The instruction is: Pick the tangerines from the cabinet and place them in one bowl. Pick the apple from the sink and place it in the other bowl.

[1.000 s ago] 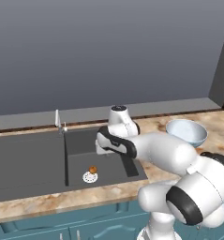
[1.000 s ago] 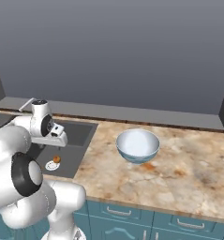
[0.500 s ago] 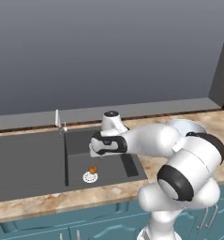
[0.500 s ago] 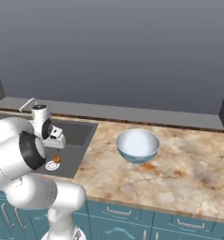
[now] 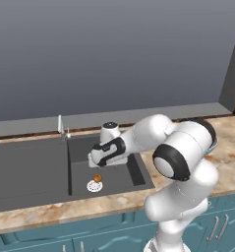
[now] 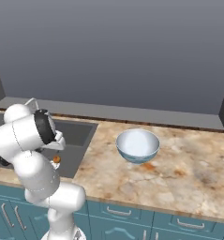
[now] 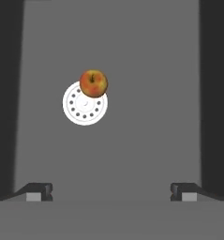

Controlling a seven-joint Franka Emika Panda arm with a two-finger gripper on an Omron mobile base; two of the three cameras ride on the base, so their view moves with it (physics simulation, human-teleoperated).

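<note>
my claw (image 7: 111, 191) hangs over the sink (image 5: 114, 170), fingers spread wide and empty. the apple (image 7: 93, 83) sits on the basin floor, overlapping the white drain (image 7: 84, 103), ahead and slightly left of centre, so i'd judge i must shift that way and descend.

Marble-pattern beige countertop (image 6: 179, 173) runs across lower half of right base view, also lower strip of left base view. Teal drawers (image 6: 118, 218) with silver handles (image 6: 114, 212) along bottom edge below counter. Plain grey back wall (image 5: 114, 54) takes upper half of both base views, with pale grey ledge (image 6: 132, 112) at its foot. Dark vertical panel (image 5: 232, 69) at upper right of left base view.
</note>
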